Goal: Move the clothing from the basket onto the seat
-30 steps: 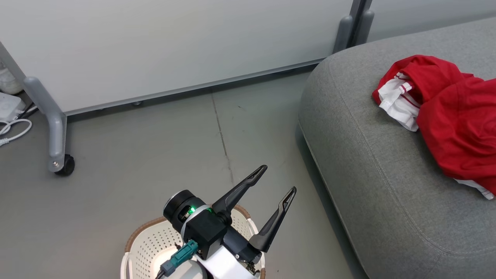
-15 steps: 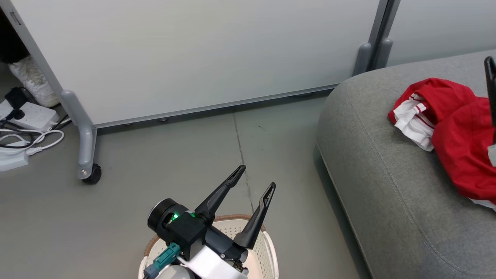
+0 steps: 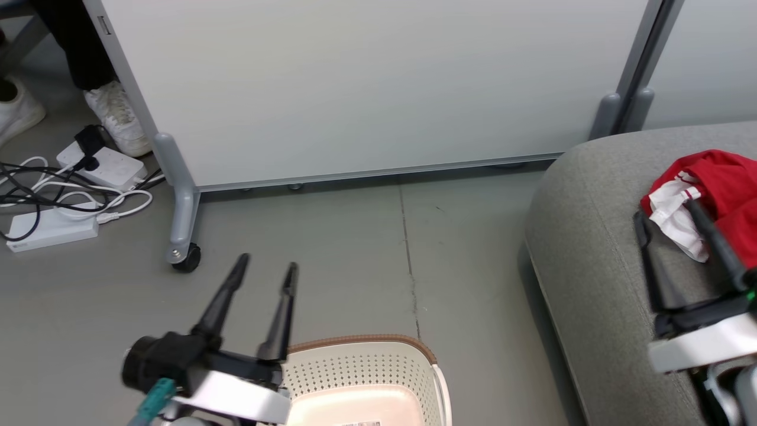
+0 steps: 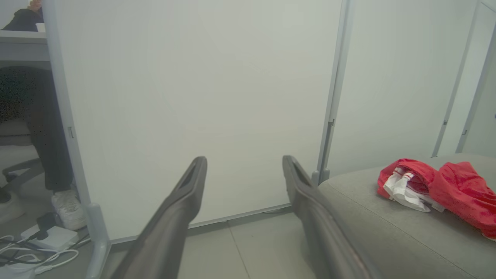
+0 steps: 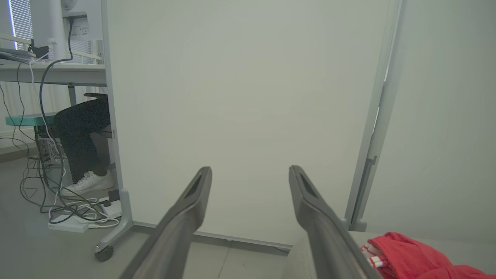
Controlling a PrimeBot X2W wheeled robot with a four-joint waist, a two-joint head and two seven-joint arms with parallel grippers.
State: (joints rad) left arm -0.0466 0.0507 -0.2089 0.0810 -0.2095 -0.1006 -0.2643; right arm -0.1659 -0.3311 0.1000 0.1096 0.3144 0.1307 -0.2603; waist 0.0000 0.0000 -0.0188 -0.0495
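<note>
The cream basket (image 3: 361, 343) with its brown rim stands on the floor at the bottom centre of the head view; the part of its inside that shows is a bare pale bottom with a paper label. My left gripper (image 3: 267, 263) is open and holds nothing, just left of the basket, fingers pointing at the partition. Red and white clothing (image 3: 712, 177) lies bunched on the grey seat (image 3: 591, 254). My right gripper (image 3: 665, 208) is open above the seat, beside the clothing's white part. The left wrist view shows the left gripper (image 4: 244, 159), the clothing (image 4: 445, 186) and the seat (image 4: 368, 221). The right wrist view shows the right gripper (image 5: 250, 168) and the clothing (image 5: 403, 252).
A white partition panel (image 3: 366, 83) on a castor foot (image 3: 186, 260) stands behind the basket. Power strips and cables (image 3: 59, 201) lie at the far left, next to a person's white shoes (image 3: 118, 118). Grey floor (image 3: 473, 284) separates basket and seat.
The head camera has swung, shifting the whole picture right. My left gripper went from above the basket to its left side. My right gripper has come into view over the seat.
</note>
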